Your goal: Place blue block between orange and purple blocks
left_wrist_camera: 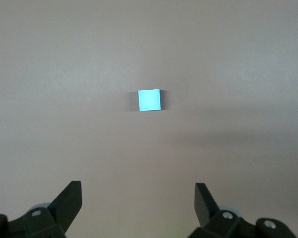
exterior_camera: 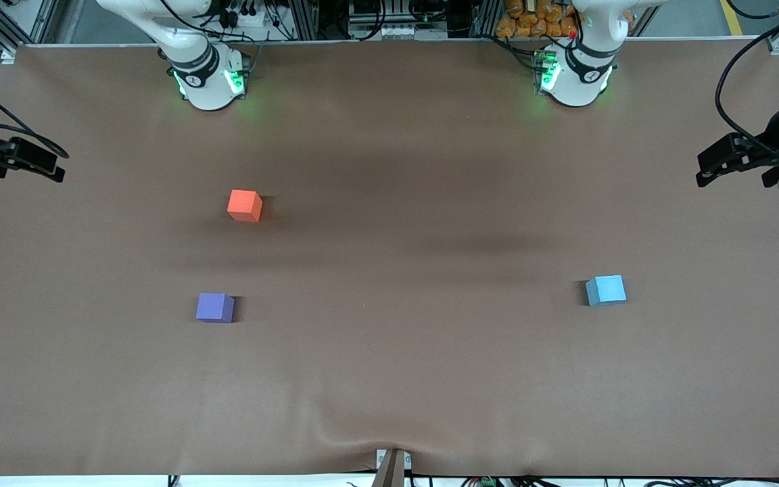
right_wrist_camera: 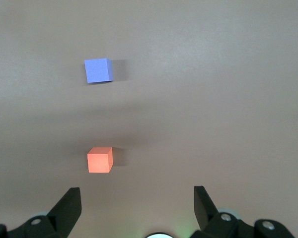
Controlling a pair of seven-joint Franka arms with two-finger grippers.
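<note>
The blue block (exterior_camera: 606,290) (left_wrist_camera: 149,99), a light sky-blue cube, lies on the brown table toward the left arm's end. Toward the right arm's end are the orange block (exterior_camera: 245,205) (right_wrist_camera: 100,159) and the purple block (exterior_camera: 214,307) (right_wrist_camera: 98,70), well apart, with the purple one nearer the front camera. My left gripper (exterior_camera: 709,168) (left_wrist_camera: 138,198) hangs open and empty high over the left arm's end of the table. My right gripper (exterior_camera: 51,164) (right_wrist_camera: 137,198) hangs open and empty over the right arm's end.
The two arm bases (exterior_camera: 210,81) (exterior_camera: 575,78) stand along the table's back edge. A small bracket (exterior_camera: 391,467) sits at the front edge, where the brown table cover (exterior_camera: 389,379) is slightly wrinkled.
</note>
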